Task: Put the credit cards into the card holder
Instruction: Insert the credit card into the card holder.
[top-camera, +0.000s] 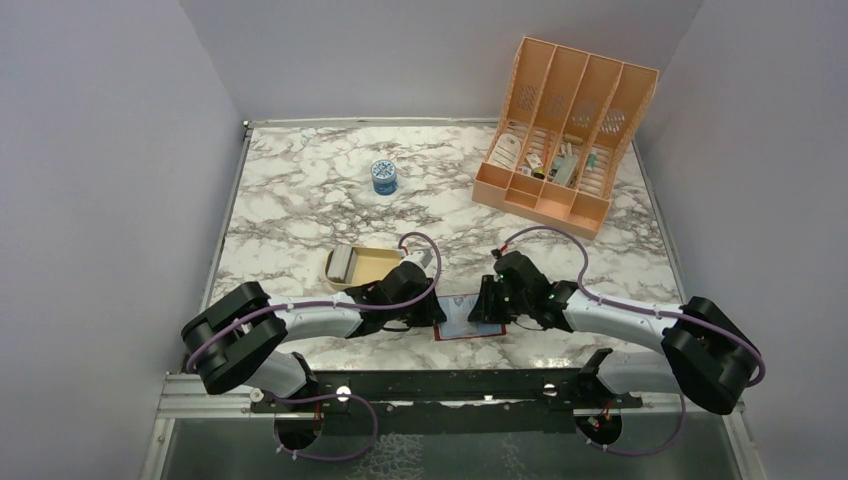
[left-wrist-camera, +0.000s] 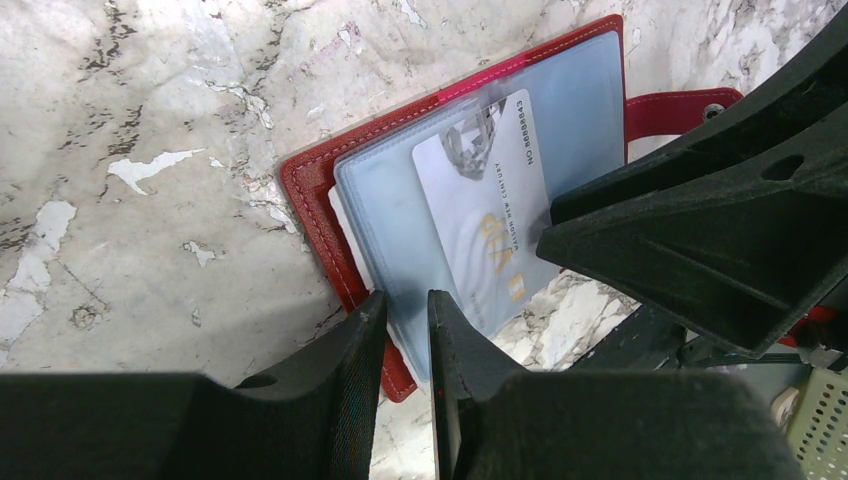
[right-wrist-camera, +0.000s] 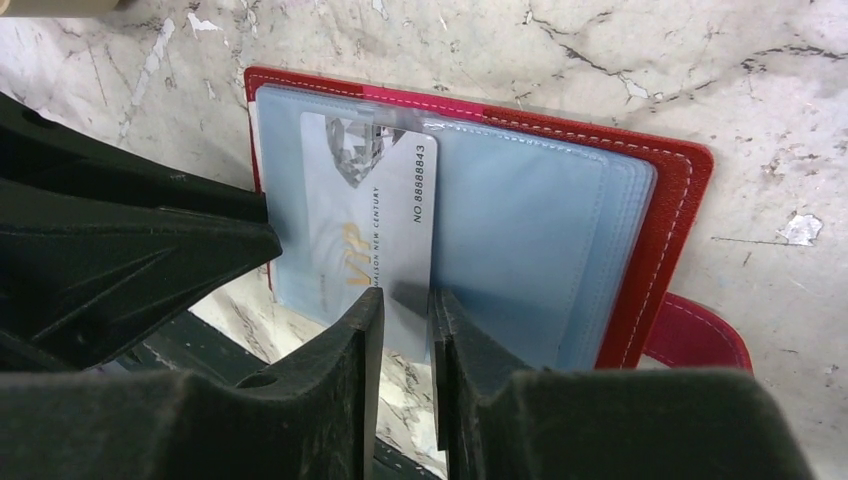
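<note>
The dark red card holder lies open at the table's near edge, its pale blue pockets facing up. A silver credit card sits partway in a clear pocket, its near end sticking out. My left gripper is partly open around the corner of a blue pocket page. My right gripper is closing on the card's near edge. A greyish stack of credit cards lies in the tan tray.
The peach slotted organizer stands at the back right. A small blue round tin sits at the back middle. The holder's snap strap points right. The table's front edge and the black rail run just below the holder.
</note>
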